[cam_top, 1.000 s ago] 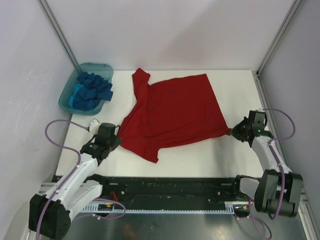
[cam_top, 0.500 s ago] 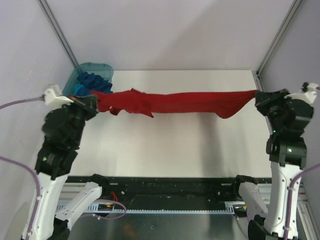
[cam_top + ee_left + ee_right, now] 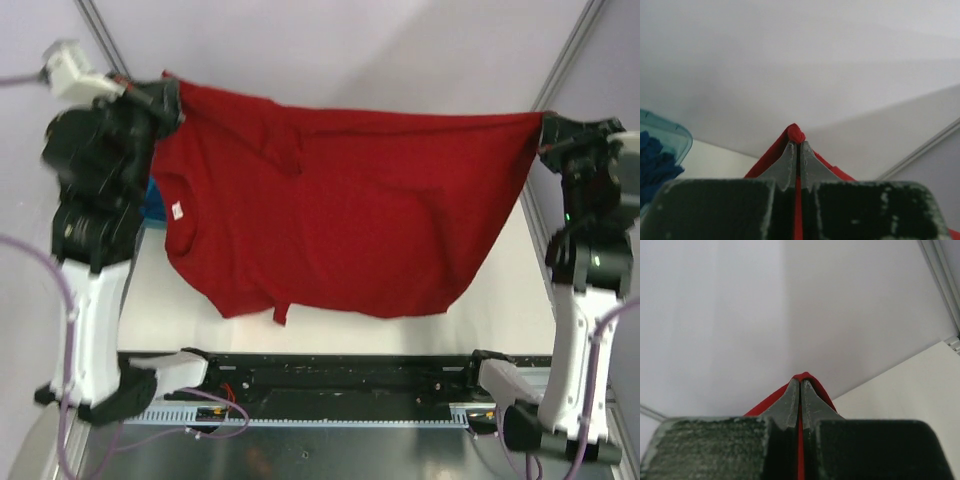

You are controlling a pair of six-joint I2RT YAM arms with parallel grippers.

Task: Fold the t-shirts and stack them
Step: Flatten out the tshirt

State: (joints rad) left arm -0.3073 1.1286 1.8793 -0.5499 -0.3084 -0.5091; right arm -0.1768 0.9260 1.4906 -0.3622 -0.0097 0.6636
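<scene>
My lab test cell.
Plain walls (image 3: 350, 50), aluminium posts (image 3: 563, 60), white table (image 3: 497, 298), black rail (image 3: 340, 375) along its near edge.

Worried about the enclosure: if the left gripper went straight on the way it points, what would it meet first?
Past the shirt pinched in the left gripper, the white wall comes first; its distance is unclear.

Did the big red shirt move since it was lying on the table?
Yes. The red t-shirt went up off the white table, where it lay flat. Now it hangs spread in the air, held by the left gripper and the right gripper.
</scene>
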